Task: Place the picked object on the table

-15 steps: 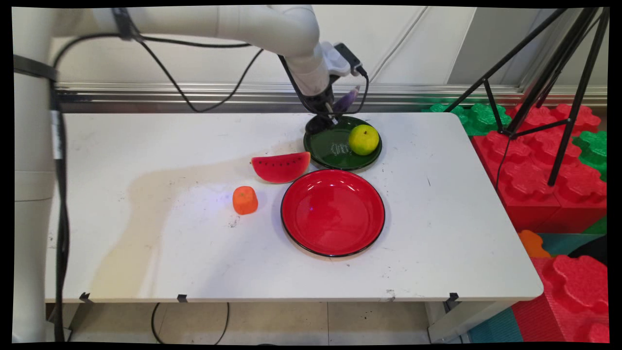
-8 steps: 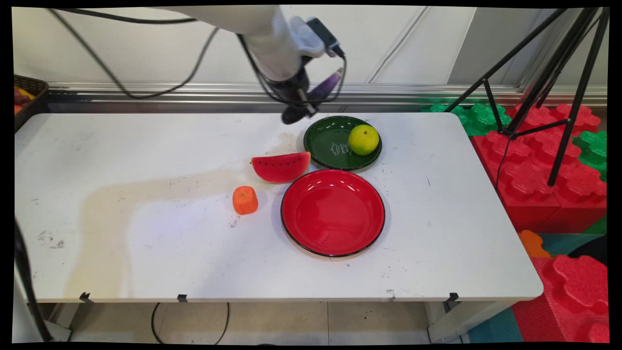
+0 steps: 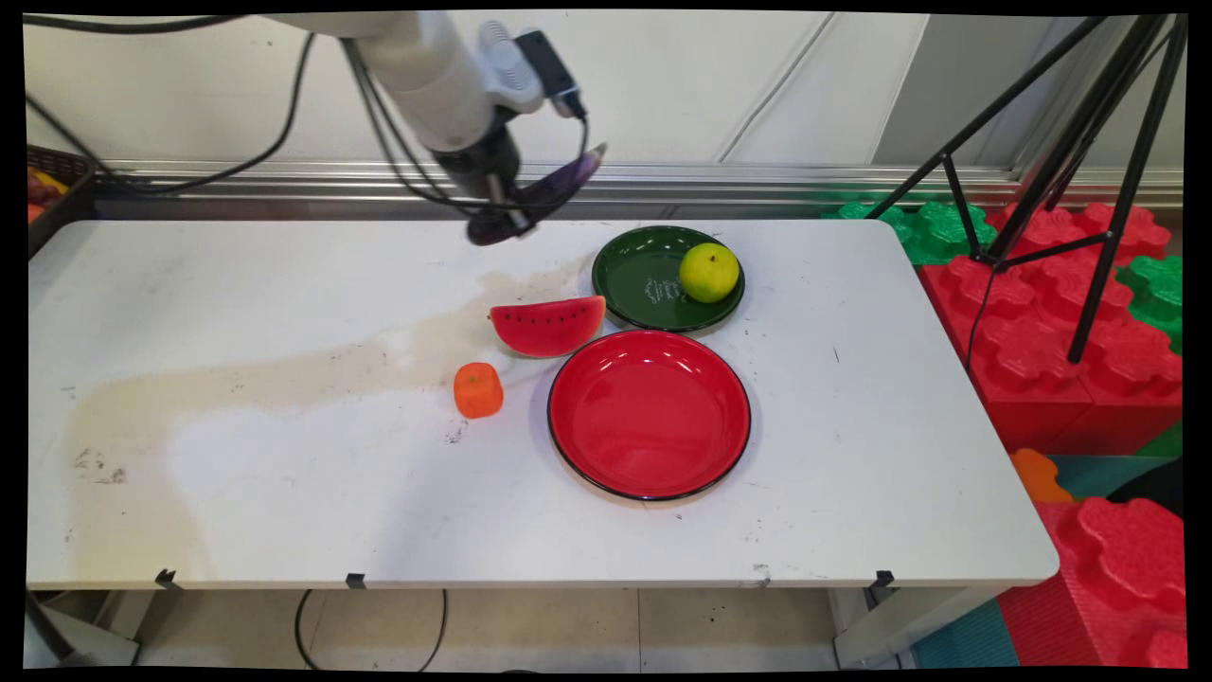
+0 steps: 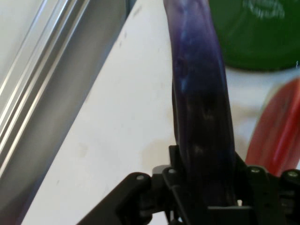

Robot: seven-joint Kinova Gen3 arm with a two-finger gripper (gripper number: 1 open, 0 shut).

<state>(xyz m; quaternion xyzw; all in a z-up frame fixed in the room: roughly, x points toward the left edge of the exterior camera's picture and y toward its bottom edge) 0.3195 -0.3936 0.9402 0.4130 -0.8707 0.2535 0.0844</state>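
The hand (image 3: pixel 502 213) hangs in the air above the far edge of the counter (image 3: pixel 284 455), clenched on a long purple eggplant (image 3: pixel 568 173) that sticks out to the right of it and tilts upward. In the hand view the eggplant (image 4: pixel 201 117) rises straight up from between the black fingers (image 4: pixel 176 187), which press against its sides. The eggplant touches nothing but the hand. Below and to the right of the hand a dark green plate (image 3: pixel 634 275) sits on the counter with a yellow-green apple (image 3: pixel 708 272) resting on its right side. A watermelon slice (image 3: pixel 547 325) lies just beside the green plate's left rim, flat on the counter. A larger red plate (image 3: pixel 650 414) sits nearer the camera, close against the green plate. A small orange piece of fruit (image 3: pixel 477 389) stands to the left of the red plate, apart from it. A dark basket (image 3: pixel 57 180) shows at the counter's far left corner.
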